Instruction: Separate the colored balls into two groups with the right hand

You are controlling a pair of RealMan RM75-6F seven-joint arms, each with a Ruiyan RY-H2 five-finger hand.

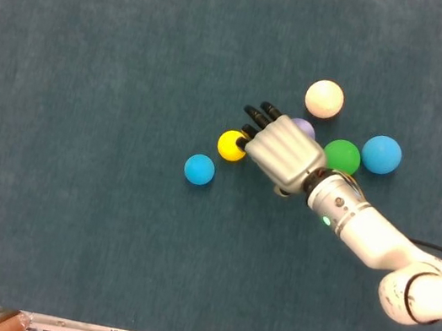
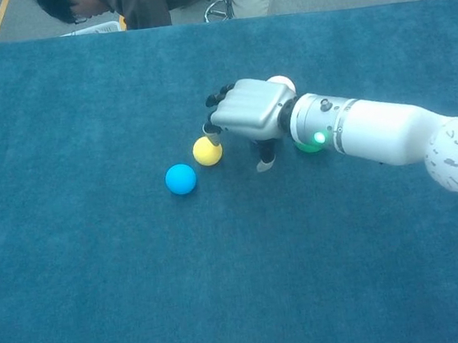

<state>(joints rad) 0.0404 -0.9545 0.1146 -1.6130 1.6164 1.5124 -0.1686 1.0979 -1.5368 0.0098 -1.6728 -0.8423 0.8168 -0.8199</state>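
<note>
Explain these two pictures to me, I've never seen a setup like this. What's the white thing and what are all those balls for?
The white thing is a robot arm ending in a mechanical right hand. Both pictures show the same moment: the head view looks almost straight down, and the chest view looks across the table from lower on the robot.

On the blue cloth table lie small balls: a yellow ball and a light blue ball to the left, then a purple ball, a green ball, another blue ball and a cream ball to the right.

The hand holds nothing. It hangs over the cloth between the yellow and purple balls, fingertips at the yellow one, apparently to part them into two groups. The left hand is out of view.
</note>
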